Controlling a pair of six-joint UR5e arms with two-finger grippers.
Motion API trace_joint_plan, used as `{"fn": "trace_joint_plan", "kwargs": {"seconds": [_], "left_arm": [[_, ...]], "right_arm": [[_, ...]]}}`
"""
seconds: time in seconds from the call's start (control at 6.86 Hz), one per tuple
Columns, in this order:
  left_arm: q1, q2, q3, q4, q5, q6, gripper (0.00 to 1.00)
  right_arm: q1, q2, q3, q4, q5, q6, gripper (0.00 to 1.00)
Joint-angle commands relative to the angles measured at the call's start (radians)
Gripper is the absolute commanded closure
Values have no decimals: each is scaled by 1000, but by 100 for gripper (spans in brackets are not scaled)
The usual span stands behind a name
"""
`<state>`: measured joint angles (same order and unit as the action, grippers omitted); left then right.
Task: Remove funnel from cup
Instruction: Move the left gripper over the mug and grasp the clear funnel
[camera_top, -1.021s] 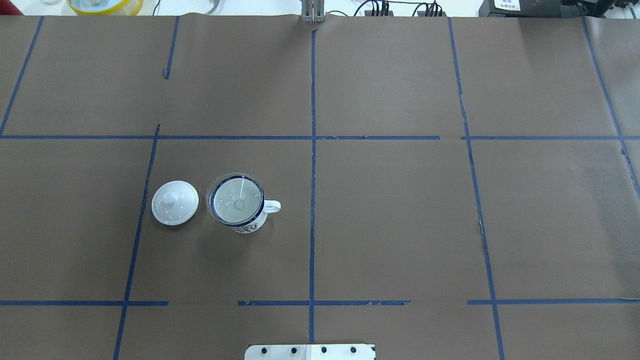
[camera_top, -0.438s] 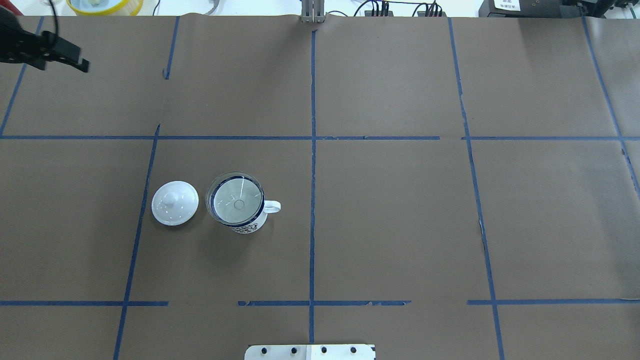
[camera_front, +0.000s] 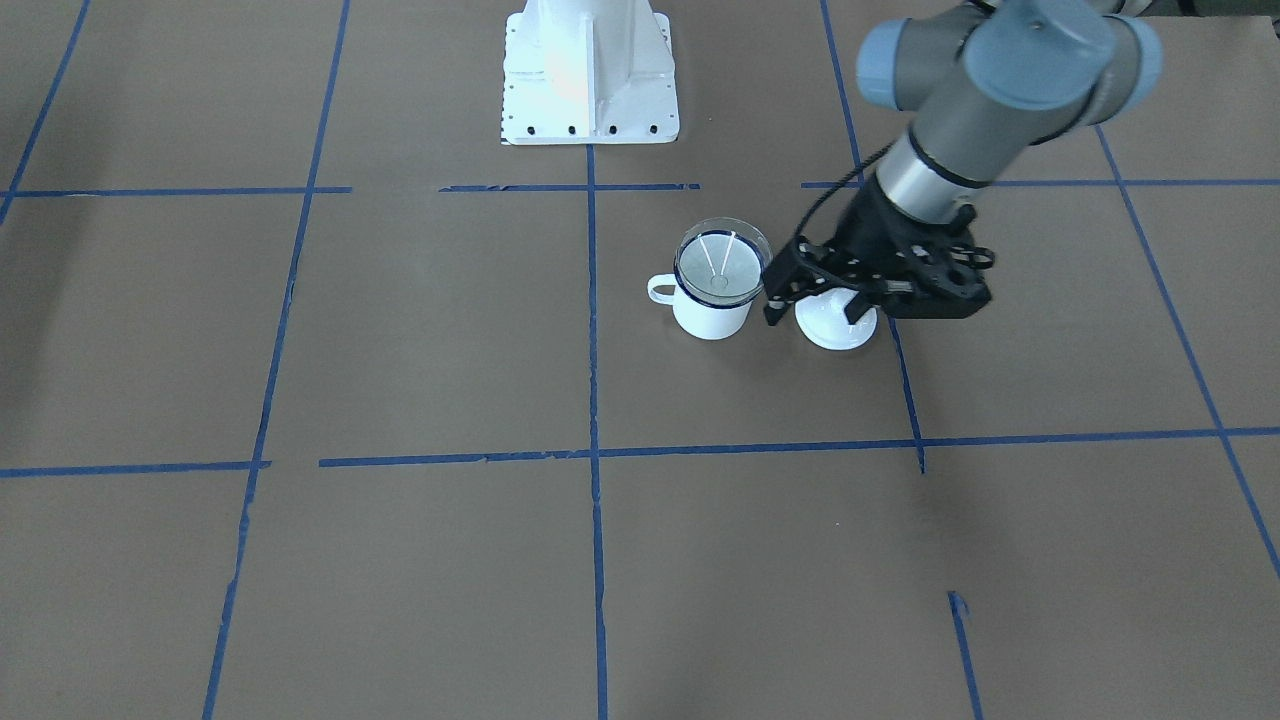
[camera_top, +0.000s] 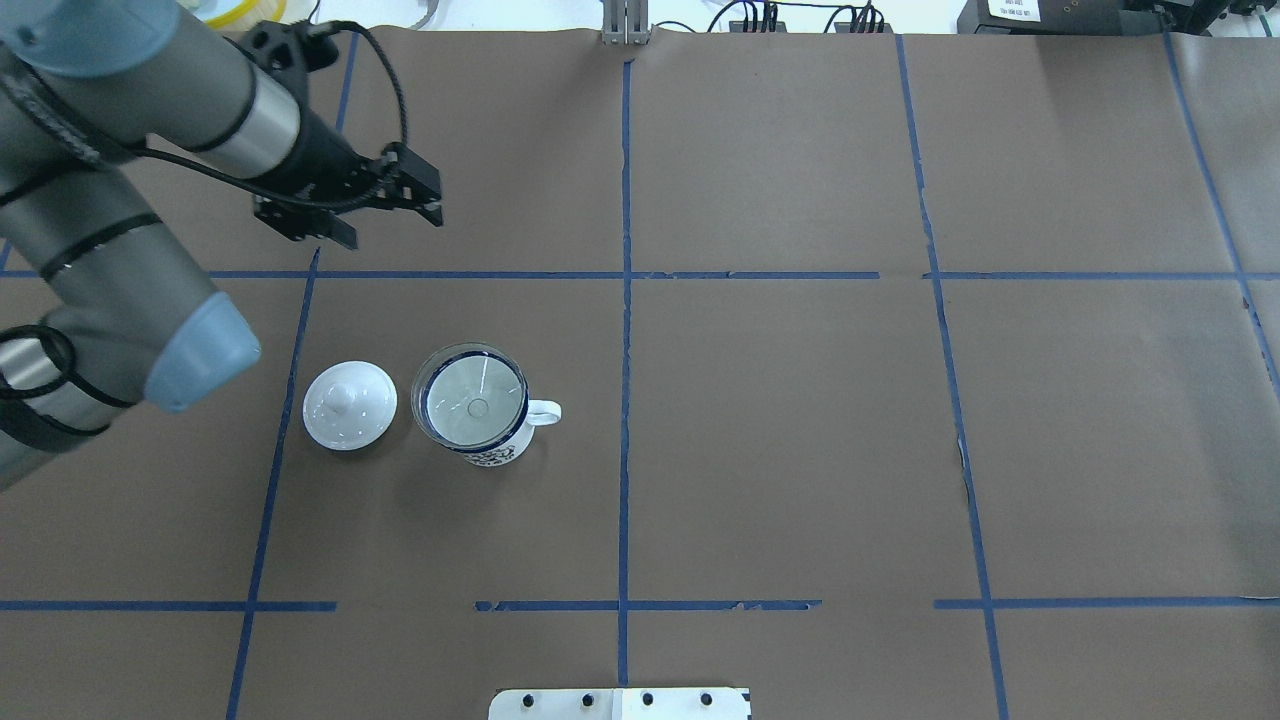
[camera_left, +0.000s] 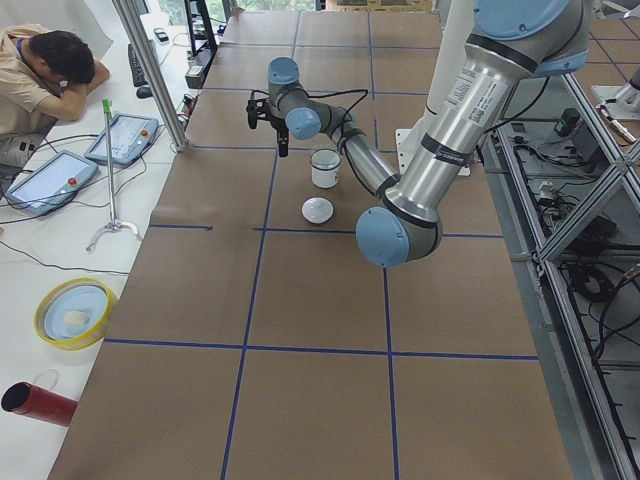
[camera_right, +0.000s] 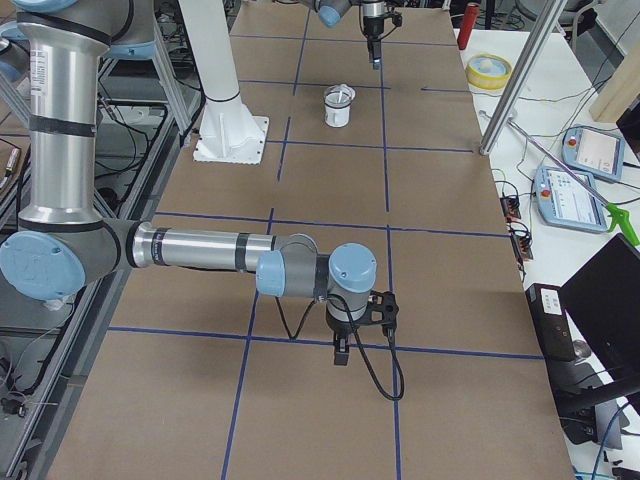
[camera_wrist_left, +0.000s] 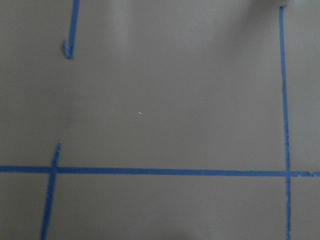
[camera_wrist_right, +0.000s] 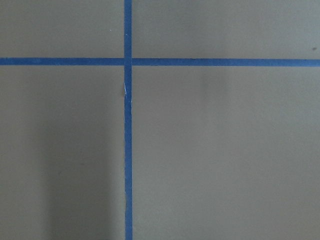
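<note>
The cup (camera_top: 497, 456) is a white mug with a dark blue rim, upright on the brown table, left of centre; it also shows in the front view (camera_front: 710, 320). The clear funnel (camera_top: 472, 398) sits in its mouth (camera_front: 722, 264). My left gripper (camera_top: 392, 218) is open and empty, held high above the table beyond the cup and lid. In the front view the left gripper (camera_front: 812, 312) hangs just beside the cup, in front of the lid. My right gripper (camera_right: 360, 325) shows only in the right side view, far from the cup; it is open.
A white domed lid (camera_top: 350, 405) with a knob lies right beside the cup, opposite its handle. The robot base (camera_front: 590, 70) stands at the near table edge. A yellow bowl (camera_left: 75, 310), a red cylinder (camera_left: 35, 403) and a person (camera_left: 40, 70) are off the table's far side.
My left arm has swung in from the overhead view's upper left edge toward the middle, gripper open. The cup, funnel and lid have not moved.
</note>
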<state>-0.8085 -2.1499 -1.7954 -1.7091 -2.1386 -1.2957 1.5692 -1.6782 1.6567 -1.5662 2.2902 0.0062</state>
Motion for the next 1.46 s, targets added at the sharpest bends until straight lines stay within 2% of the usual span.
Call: {"fn": "trace_joint_plan", "kwargs": {"seconds": [0.0, 0.15, 0.58, 0.88, 1.02, 1.17, 1.31], "left_arm": [[190, -149, 13, 237, 147, -154, 0], [247, -143, 22, 238, 195, -190, 0], [296, -119, 31, 236, 249, -186, 0], [299, -110, 31, 236, 249, -182, 10], [299, -108, 31, 239, 250, -182, 19], [299, -104, 28, 241, 249, -175, 73], [299, -104, 25, 247, 249, -162, 100]], "right_arm": [[0, 0, 0, 0, 0, 0, 0], [0, 0, 0, 0, 0, 0, 0], [0, 0, 0, 0, 0, 0, 0], [0, 0, 0, 0, 0, 0, 0], [0, 0, 0, 0, 0, 0, 0], [0, 0, 0, 0, 0, 0, 0], [0, 0, 0, 0, 0, 0, 0]]}}
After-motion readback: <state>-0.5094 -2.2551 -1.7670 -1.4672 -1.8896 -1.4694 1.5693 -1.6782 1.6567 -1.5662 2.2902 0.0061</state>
